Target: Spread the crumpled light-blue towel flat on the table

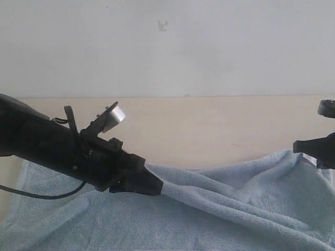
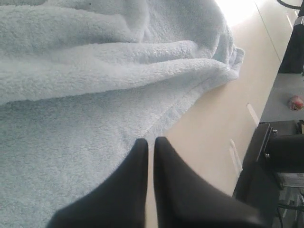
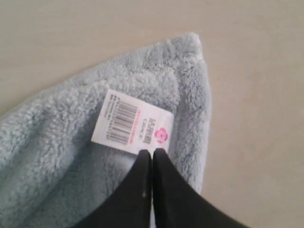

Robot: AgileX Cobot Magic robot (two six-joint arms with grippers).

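Exterior view: the pale light-blue fluffy fleece towel (image 1: 209, 219) fills the lower part of the frame from 8 o'clock round to 4 o'clock. It is rumpled, with long soft ridges running from its middle toward 4 o'clock. It lies on the wide pale beige wood-look surface (image 1: 209, 125), which shows bare behind it from 9 to 3 o'clock and ends at a plain white wall (image 1: 167, 47) at 12 o'clock.

The black left arm enters at 9 o'clock and slants down toward the centre. A thin black cable (image 1: 42, 194) loops beneath it at 8 o'clock. The left hand (image 1: 154, 185) is closed on nothing above the towel, and a raised ridge starts at its tip. In the left wrist view its black fingers (image 2: 135, 166) press together with nothing between them.

The right hand (image 1: 297, 147), at 3 o'clock, is clenched on a lifted towel corner, its tips just beside the white barcode tag (image 3: 132, 117).
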